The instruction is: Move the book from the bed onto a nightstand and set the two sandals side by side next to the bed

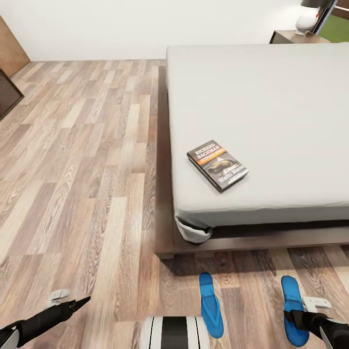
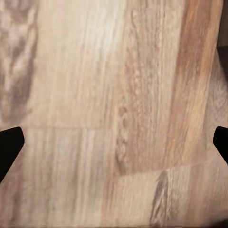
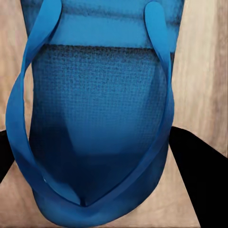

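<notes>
Nearest the robot's white and black striped trunk (image 1: 174, 332), two bright blue flip-flop sandals lie on the light brown wood-plank floor (image 1: 82, 160), pointing away from the foot of the bed and well apart from each other. The left sandal (image 1: 211, 304) lies just beside the trunk. The right sandal (image 1: 292, 310) lies under the black right gripper (image 1: 296, 317). In the right wrist view this sandal (image 3: 95, 123) lies between the two black fingers (image 3: 194, 175), which stand spread on either side of its sole and thin blue straps; whether they touch it I cannot tell.

At the other side, the black left gripper (image 1: 77, 304) hangs low over bare floor. In the left wrist view its fingertips (image 2: 9, 142) sit far apart at the edges of the frame, wide open with nothing between them but the planks (image 2: 114, 114).

Beyond the sandals stands the large low bed (image 1: 165, 242) with a dark brown wooden frame and a plain pale grey-white mattress (image 1: 271, 106). The small thin dark paperback book (image 1: 217, 165), with an orange band and white lettering, lies flat on the mattress near its foot-end corner, turned askew.

Farthest off, past the bed's far corner, a small dark brown wooden nightstand (image 1: 286, 37) stands against the white wall (image 1: 145, 24), carrying a white lamp base (image 1: 307, 22).
</notes>
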You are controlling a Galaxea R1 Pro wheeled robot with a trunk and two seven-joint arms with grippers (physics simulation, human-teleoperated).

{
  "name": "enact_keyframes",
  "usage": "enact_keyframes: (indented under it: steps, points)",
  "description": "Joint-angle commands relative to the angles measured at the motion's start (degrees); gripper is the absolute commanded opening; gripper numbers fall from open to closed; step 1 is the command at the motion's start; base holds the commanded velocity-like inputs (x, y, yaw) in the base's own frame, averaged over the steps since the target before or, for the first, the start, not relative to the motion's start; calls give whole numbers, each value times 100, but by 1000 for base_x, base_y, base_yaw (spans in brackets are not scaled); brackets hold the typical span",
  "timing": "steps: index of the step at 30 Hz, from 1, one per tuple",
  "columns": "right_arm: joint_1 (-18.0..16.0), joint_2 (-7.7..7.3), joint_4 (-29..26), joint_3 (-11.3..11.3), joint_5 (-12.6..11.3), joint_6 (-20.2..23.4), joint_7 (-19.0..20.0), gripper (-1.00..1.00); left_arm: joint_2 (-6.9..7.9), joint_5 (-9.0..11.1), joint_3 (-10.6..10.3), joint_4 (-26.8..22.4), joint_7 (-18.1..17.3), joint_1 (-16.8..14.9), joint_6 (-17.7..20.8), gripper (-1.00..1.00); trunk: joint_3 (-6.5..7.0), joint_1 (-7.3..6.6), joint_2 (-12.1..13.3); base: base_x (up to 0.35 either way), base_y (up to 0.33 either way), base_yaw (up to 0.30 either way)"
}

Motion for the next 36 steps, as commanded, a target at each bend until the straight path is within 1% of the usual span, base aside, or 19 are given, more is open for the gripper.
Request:
enact_keyframes:
  steps: [1, 20, 21, 22, 23, 24, 25, 27, 29, 34, 36]
  points:
    - [-1, 4, -14, -34, 59, 29, 54, -100, -1, 34, 10, 4, -23, -2, 60, 100, -3, -1, -1, -1, 284, 0]
    - [-1, 7, -9, -34, 78, 26, 42, -100, -1, 34, 8, 4, -23, -5, 60, 100, -3, -1, -1, -15, 283, 0]
    - [-1, 24, -9, -32, 84, 16, -1, -100, -1, 33, 8, 4, -23, -4, 60, 100, -3, -1, -1, 0, 235, 0]
    - [-1, 77, -9, -29, 87, 8, -101, -100, -1, 33, 7, 4, -23, -3, 60, 100, -3, -1, -1, 0, 141, 0]
    - [-1, 228, -12, -27, 96, -12, -367, -100, -1, 34, 7, 4, -23, -3, 60, 100, -3, -1, -1, 0, 91, 0]
    - [-1, 323, -14, -26, 113, -22, -589, -100, -1, 34, 7, 4, -23, -2, 60, 100, -3, -1, -1, 0, 58, 0]
    - [-1, 385, -16, -26, 138, -29, -789, -100, -3, 34, 7, 4, -23, -2, 57, 100, -3, -1, -1, 0, 37, 0]
    - [-1, 460, -17, -25, 185, -37, -1029, -100, -8, 33, 7, 4, -23, -2, 53, 100, -3, -1, -1, 0, 18, 0]
    - [-1, 478, -26, -28, 201, -31, -1088, -100, -9, 33, 7, 4, -17, -2, 52, 100, -3, -1, -1, 0, 5, 0]
    - [-8, 487, -57, -25, 205, -24, -1087, -100, -17, 30, 7, 4, -2, -4, 44, 100, -3, -1, -1, 0, 1, 0]
    - [-9, 487, -174, -25, 196, -24, -953, -100, -20, 27, 7, 4, 2, -3, 43, 100, -3, -1, -1, 0, 0, 0]
